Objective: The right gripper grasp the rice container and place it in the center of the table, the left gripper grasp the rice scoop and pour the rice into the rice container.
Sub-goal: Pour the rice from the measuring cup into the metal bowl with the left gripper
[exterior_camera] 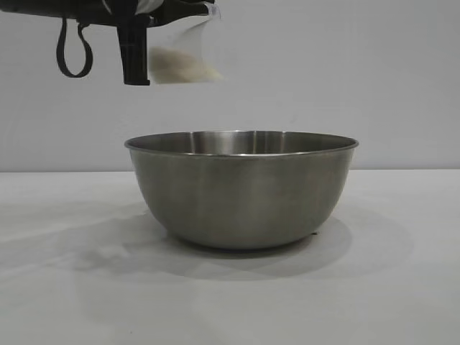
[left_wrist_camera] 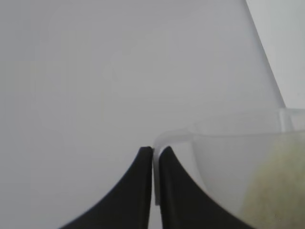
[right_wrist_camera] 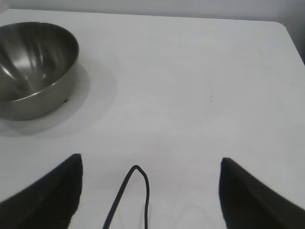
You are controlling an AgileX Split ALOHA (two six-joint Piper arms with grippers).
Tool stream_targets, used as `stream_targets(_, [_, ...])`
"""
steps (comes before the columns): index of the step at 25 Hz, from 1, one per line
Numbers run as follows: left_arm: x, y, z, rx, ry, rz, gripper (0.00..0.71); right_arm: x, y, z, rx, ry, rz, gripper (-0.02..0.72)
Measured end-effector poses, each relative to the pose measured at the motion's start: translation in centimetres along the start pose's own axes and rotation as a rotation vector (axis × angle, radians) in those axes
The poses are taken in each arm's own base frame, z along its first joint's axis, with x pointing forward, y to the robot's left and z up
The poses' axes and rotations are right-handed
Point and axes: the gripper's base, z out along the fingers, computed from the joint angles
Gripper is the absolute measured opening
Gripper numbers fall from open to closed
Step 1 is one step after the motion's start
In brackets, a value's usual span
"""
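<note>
Above the rice container, left of its center, the left hand was clamped on the tipped rice scoop holding rice. The right hand, fingers apart, hovered well away from the container over the table.

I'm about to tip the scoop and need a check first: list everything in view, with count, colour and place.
rice container: one, steel, on the table centre, no rice seen inside.
rice scoop: one, clear plastic, held in the air above the bowl's left rim.
rice: one small white heap, inside the scoop.
table: one, white.
left gripper: one, black, jaws shut on the scoop's handle.
right gripper: one, black, jaws open and empty, low over bare table beside the bowl.
</note>
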Motion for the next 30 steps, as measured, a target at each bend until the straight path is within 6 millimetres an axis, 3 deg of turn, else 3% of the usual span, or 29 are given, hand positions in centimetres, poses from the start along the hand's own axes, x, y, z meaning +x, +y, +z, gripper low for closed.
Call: stream_targets(30, [-2.1,-0.1,0.5,-0.007,-0.15,0.671,0.0,0.0,0.0,0.0,-0.001,0.0,0.001,0.531])
